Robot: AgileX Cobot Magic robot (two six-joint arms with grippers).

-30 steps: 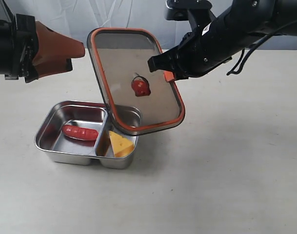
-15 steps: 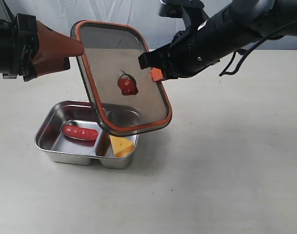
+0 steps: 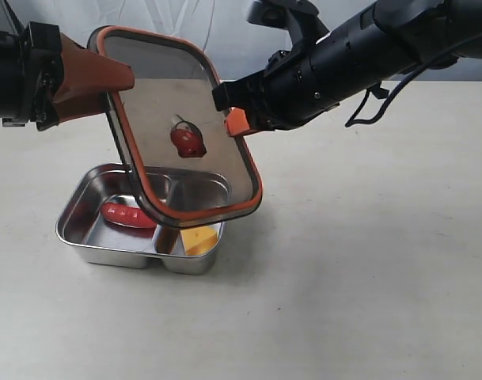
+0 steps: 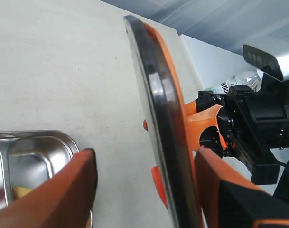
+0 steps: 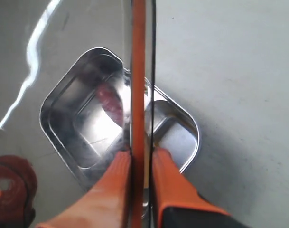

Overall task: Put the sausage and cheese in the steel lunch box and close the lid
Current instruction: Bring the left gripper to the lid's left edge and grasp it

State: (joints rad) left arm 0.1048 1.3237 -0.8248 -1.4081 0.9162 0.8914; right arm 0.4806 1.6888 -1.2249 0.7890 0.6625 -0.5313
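On the pale counter (image 3: 343, 301), the steel lunch box (image 3: 84, 237) sits open with both foods loaded. The yellow cheese (image 3: 199, 240) lies in the nearer right compartment and the dark-red sausage (image 3: 128, 214) in the left one, across the divider (image 3: 163, 229).

Above the box hangs the lid (image 3: 209, 170), steeply tilted, its low corner over the cheese compartment and not yet seated. The red valve knob (image 3: 187, 141) faces away from the camera.

The right hand (image 3: 234, 120) has the lid, its orange fingers (image 5: 169, 183) pressed together on either side of the lid's seal rim (image 5: 138, 71) along one long edge.

Farther back, the left hand (image 3: 118, 89) is partly open and holds nothing. The lid's upper corner stands between its fingers (image 4: 70, 185), and whether they touch it cannot be told.

The lid looks light, thin and stiff, with glossy faces likely to slip. A pinch at one edge lets it swing, so the softer orange rim is the surest place to hold. A second grip on the opposite edge would probably level it. The knob seems too small to trust. The shiny box is likely light too and may skid or tip if the seal is pressed down at one corner first.
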